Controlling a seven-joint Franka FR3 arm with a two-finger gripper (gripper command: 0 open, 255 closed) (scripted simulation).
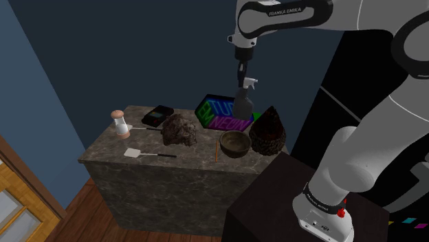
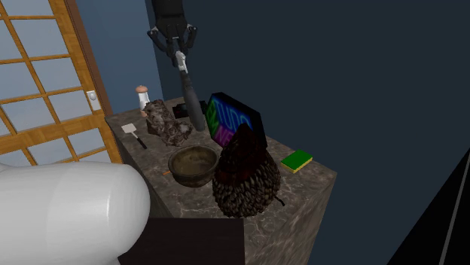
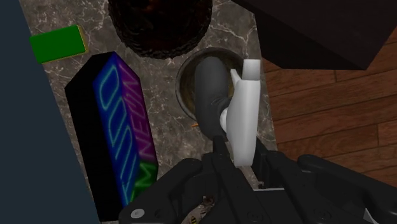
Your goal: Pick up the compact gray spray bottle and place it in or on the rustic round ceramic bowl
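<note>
While the all-black 2-finger gripper (image 1: pixel 242 71) hangs high above the counter, its fingers are clamped on the white trigger head of the compact gray spray bottle (image 1: pixel 243 103). The bottle dangles with its gray body pointing down and slightly tilted, clear of every surface.

In the wrist view the gray body overlaps the rim of the round brown rustic bowl (image 1: pixel 235 144) far beneath it, with no contact between the 2. From the shoulder view the bottle hangs in front of the black box with bright neon lettering (image 1: pixel 221 114), above the bowl and a little behind it.

The bowl stands on the dark marbled stone counter (image 1: pixel 196 157), between a lumpy brown rock-like mass (image 1: pixel 180 129) and a dark scaly cone-shaped object (image 1: pixel 268 132) that sits just beside it. A thin orange pencil (image 1: pixel 217 150) lies near the bowl on the lump's side. A flat green block (image 2: pixel 297 159) rests beyond the neon box, near the counter's edge.

Toward the shoulder view's left lie a white spatula with a dark handle (image 1: pixel 135 153), a small white shaker with a brown cap (image 1: pixel 120 124) and 1 flat black device (image 1: pixel 161 113).
</note>
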